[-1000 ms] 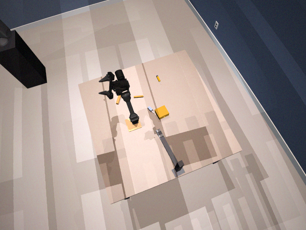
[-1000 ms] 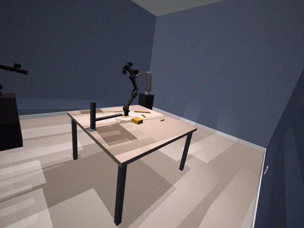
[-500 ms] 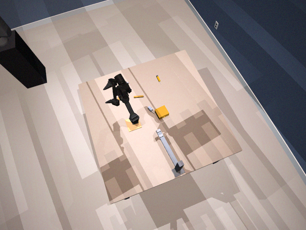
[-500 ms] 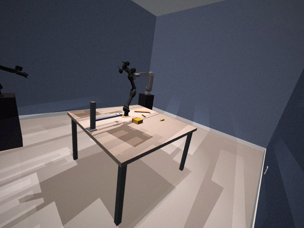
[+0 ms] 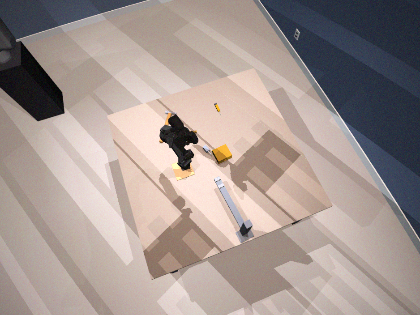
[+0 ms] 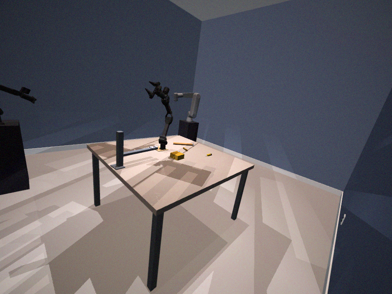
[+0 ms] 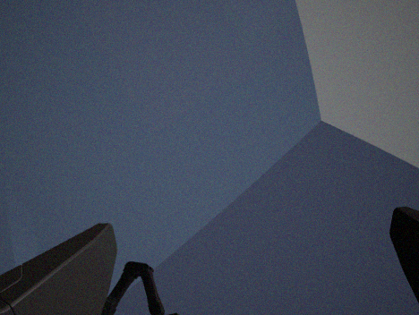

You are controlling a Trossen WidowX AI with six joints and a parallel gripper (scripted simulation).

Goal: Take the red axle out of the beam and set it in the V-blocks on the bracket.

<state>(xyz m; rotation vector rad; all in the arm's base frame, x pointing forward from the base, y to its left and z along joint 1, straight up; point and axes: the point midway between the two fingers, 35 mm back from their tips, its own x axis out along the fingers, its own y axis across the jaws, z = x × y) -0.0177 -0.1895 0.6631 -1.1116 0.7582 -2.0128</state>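
- The black two-fingered gripper (image 5: 190, 142) (image 6: 147, 85) (image 7: 257, 233) stands spread wide with nothing between its fingers, high over the pale, smooth table (image 5: 244, 91) (image 6: 227, 164).
- I can't make out the red axle or say which piece is its beam, so its bearing from the gripper and its long axis stay unknown to me.
- The likely bracket is a long grey bar (image 5: 231, 205) (image 6: 139, 151), its long axis running from near the arm's foot to a square dark post (image 5: 245, 227) (image 6: 119, 148).
- Small pale blocks (image 5: 220, 185) (image 6: 153, 147) at its arm-side end, perhaps the V-blocks, lie below the gripper, postward.
- A boxy matte yellow block (image 5: 222, 152) (image 6: 176, 155) sits near that end.
- With one arm only, I'd judge it must turn downward first.
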